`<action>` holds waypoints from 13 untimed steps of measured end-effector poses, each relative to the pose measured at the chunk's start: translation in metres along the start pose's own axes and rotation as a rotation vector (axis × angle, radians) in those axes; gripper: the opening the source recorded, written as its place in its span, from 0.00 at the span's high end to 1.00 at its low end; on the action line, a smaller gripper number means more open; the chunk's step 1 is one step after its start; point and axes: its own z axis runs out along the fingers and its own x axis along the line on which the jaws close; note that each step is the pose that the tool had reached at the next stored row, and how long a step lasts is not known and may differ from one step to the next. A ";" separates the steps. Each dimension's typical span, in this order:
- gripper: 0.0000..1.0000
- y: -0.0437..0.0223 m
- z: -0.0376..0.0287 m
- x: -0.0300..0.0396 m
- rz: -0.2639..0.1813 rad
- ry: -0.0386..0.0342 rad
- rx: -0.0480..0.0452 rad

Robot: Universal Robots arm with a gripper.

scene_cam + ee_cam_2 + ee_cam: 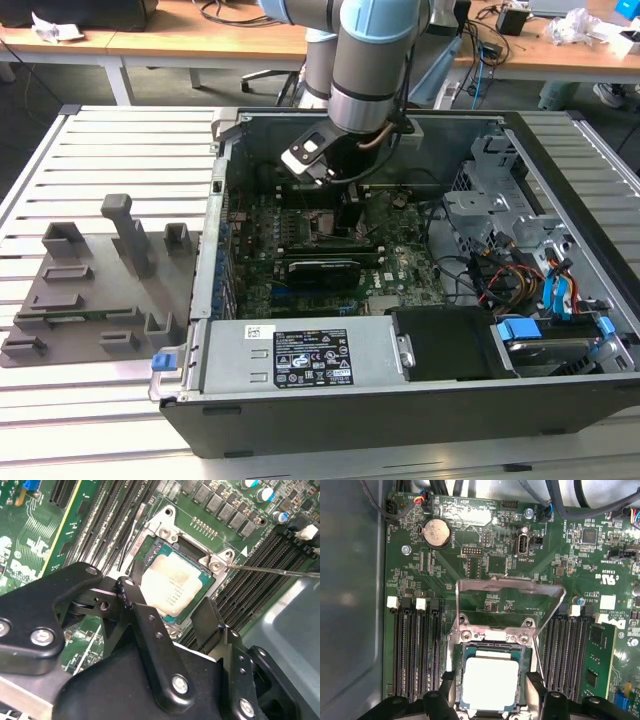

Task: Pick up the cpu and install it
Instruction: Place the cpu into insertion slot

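Silver-blue arm, black end effector

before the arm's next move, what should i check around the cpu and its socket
1. cpu lies inside the socket: ok
2. load plate stands raised, clear of the cpu: ok
3. gripper centred over the cpu: ok
4. gripper's hold on the cpu: none
5. cpu seated fully flat: cannot tell
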 end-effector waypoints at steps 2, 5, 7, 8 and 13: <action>0.35 -0.0001 0.0003 0.0000 0.017 0.0019 0.0008; 0.35 -0.0004 0.0013 -0.0014 0.021 0.0267 0.0005; 0.35 -0.0005 0.0018 -0.0028 0.020 0.0370 0.0002; 0.35 -0.0006 0.0020 -0.0034 0.020 0.0376 0.0002; 0.35 -0.0005 0.0047 -0.0056 0.021 0.0377 0.0002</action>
